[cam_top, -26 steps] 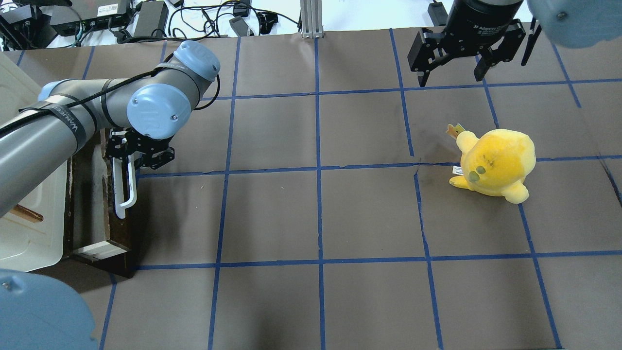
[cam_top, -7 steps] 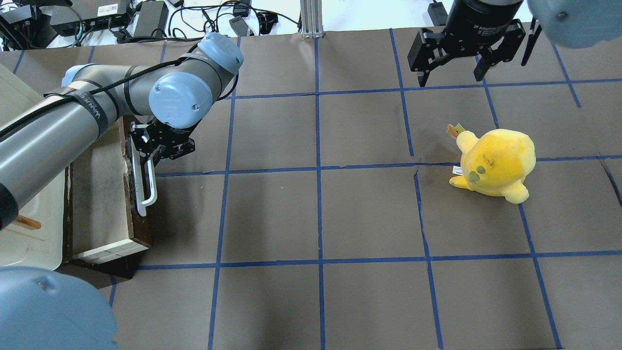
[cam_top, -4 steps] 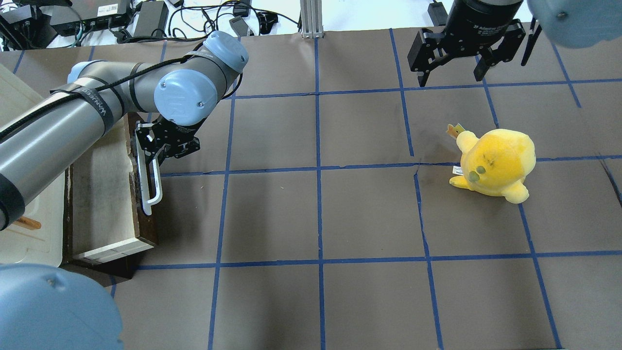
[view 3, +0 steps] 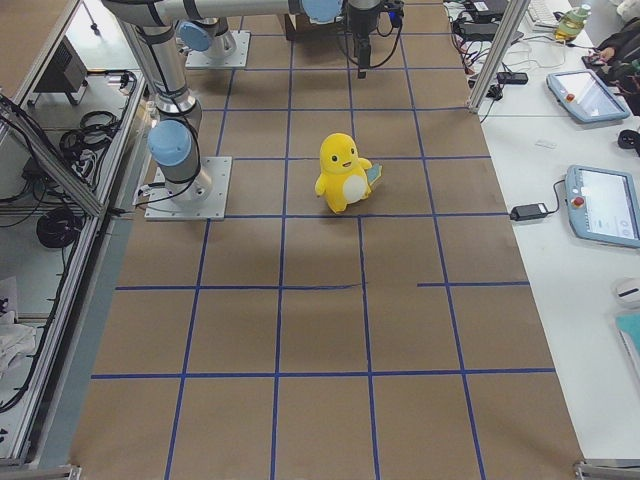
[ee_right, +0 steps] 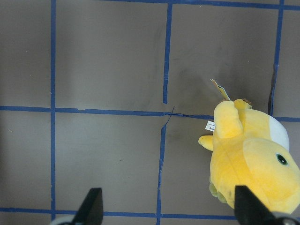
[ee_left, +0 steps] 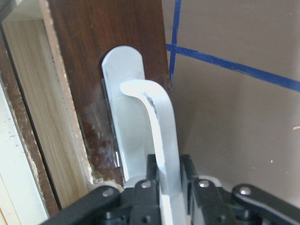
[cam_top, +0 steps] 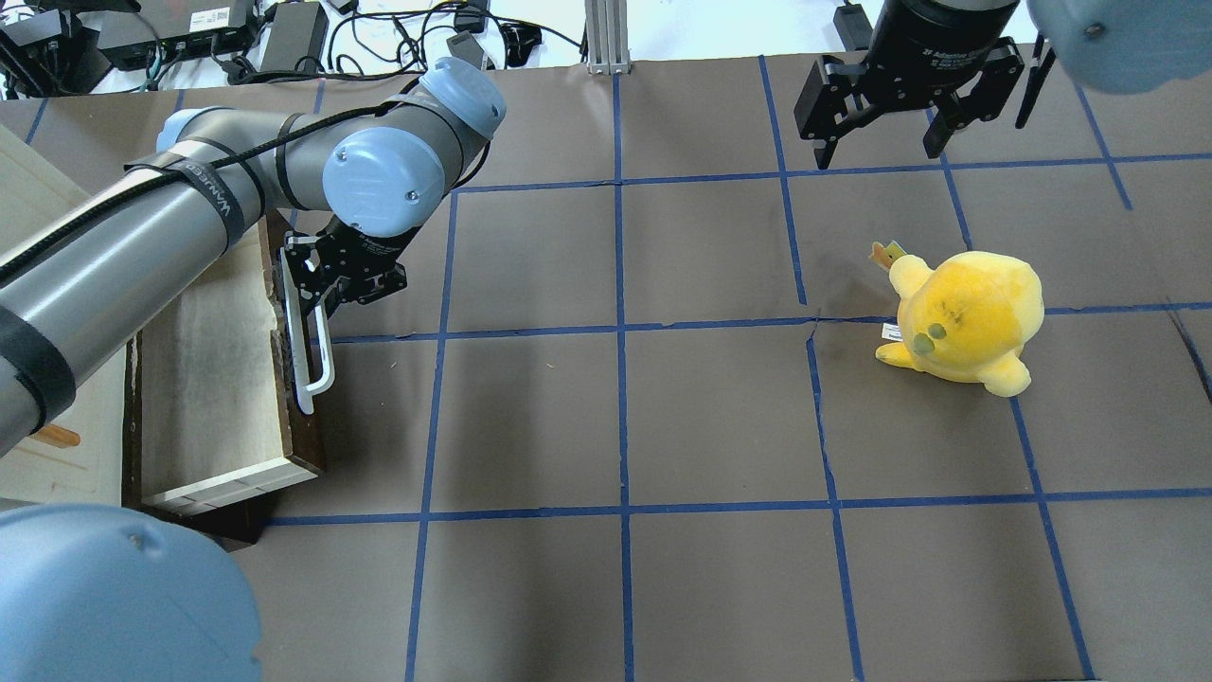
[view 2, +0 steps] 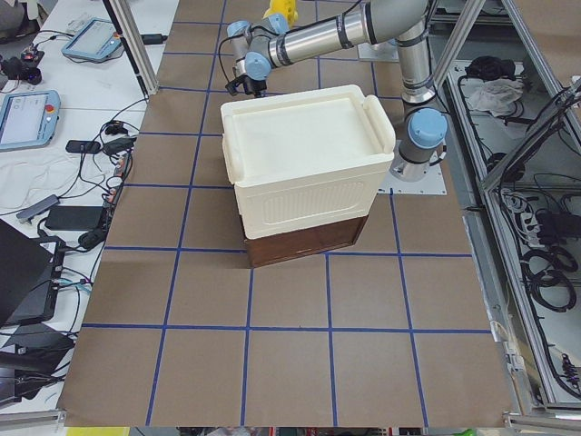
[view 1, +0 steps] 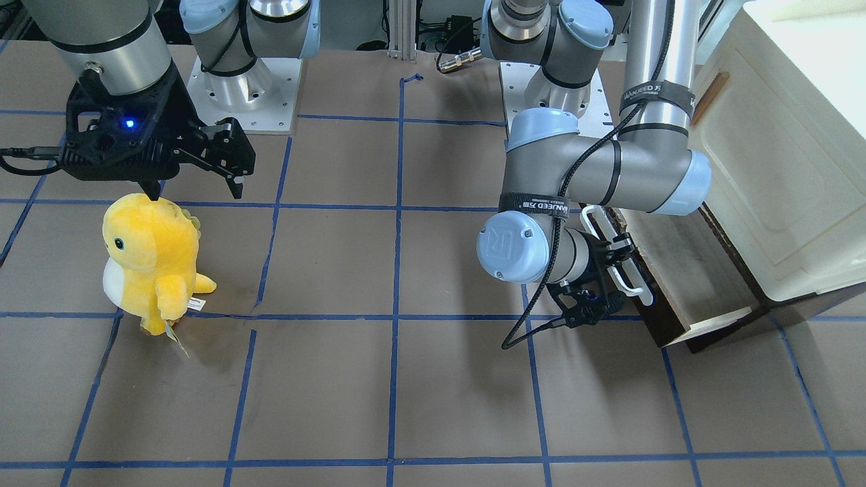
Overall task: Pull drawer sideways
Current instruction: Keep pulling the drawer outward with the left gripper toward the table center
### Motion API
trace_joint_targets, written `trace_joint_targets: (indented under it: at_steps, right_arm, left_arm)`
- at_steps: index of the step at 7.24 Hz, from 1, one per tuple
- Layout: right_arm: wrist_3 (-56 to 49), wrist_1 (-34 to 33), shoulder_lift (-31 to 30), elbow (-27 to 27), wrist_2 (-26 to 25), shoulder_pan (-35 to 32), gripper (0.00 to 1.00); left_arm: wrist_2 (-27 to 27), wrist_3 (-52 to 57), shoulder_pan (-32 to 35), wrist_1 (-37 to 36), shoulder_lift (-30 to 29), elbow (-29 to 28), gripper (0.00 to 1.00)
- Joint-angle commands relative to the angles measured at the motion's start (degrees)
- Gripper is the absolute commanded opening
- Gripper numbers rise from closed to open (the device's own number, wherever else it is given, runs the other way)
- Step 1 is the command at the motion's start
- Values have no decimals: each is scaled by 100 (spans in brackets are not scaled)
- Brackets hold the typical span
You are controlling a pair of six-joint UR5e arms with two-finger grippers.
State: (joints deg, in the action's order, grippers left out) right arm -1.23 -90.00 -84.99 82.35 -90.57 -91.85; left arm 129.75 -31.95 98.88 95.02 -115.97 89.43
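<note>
The dark brown drawer (cam_top: 204, 379) with a pale interior stands pulled well out of the cream-white cabinet (view 1: 778, 155) at the table's left. It also shows in the front-facing view (view 1: 676, 270). My left gripper (cam_top: 317, 294) is shut on the drawer's white bar handle (cam_top: 317, 365). The left wrist view shows the fingers (ee_left: 140, 187) clamped on the handle (ee_left: 161, 126). My right gripper (cam_top: 881, 133) hangs open and empty above the back right of the table, apart from the drawer.
A yellow plush toy (cam_top: 961, 317) stands on the right half of the table, below my right gripper; it also shows in the right wrist view (ee_right: 253, 154). Cables and power bricks (cam_top: 284, 38) lie beyond the table's back edge. Blue tape lines grid the brown table top.
My left gripper has moved rightward with the handle, and the drawer has slid further out of the cabinet, showing more pale interior. The right arm and plush have not moved.
</note>
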Motion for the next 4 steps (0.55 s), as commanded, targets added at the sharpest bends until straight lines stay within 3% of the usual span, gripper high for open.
trace_joint_targets:
  at_steps: [1, 2, 4]
  right_arm:
    - [0, 0, 0, 0, 4, 0, 100]
    - [0, 0, 0, 0, 4, 0, 100]
    - [0, 0, 0, 0, 4, 0, 100]
  left_arm:
    - [-2, 14, 17, -36, 4, -5, 89]
    - [-11, 92, 43, -54, 22, -66, 99]
    - [-536, 110, 44, -36, 57, -442, 100]
